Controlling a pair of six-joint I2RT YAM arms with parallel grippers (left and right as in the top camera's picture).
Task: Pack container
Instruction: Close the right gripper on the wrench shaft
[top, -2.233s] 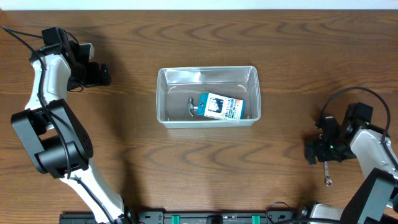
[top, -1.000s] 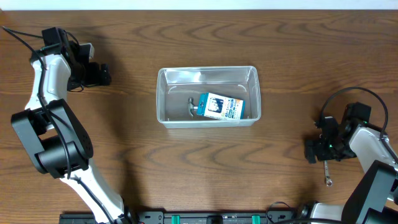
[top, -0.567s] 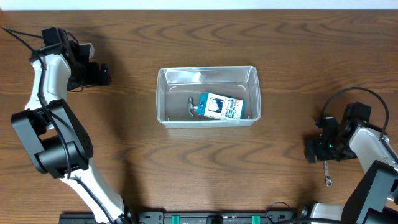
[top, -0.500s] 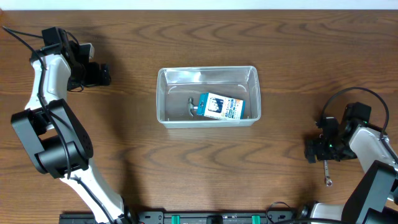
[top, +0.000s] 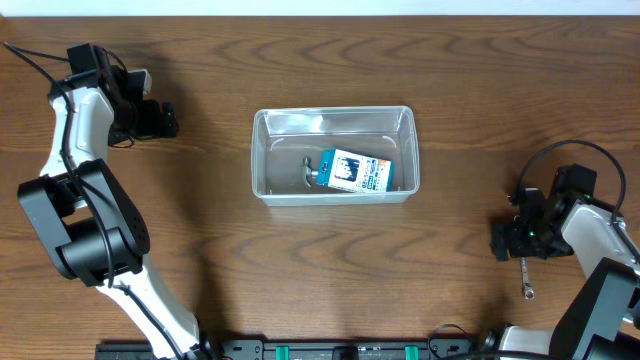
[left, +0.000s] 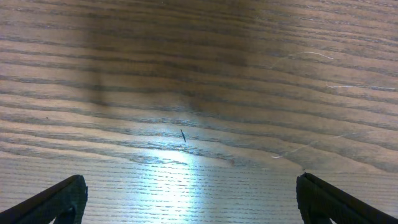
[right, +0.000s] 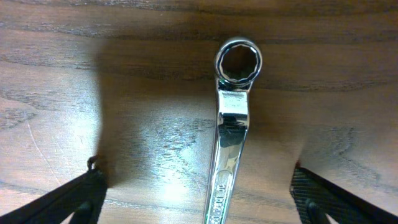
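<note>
Hovering spread wide over a wrench (right: 233, 124), the right gripper (top: 505, 243) is well apart from the container (top: 262, 150).
Overhead: brown wood-grain table (top: 200, 260); the clear, rimmed tub sits mid-table with a blue-and-white box (top: 357, 172) inside, the left gripper (top: 165, 120) far left, the right one near right. Left wrist: fingers (left: 56, 198) spread wide above bare wood. Right wrist: shiny ring-end wrench between parted fingers (right: 81, 196), untouched.
</note>
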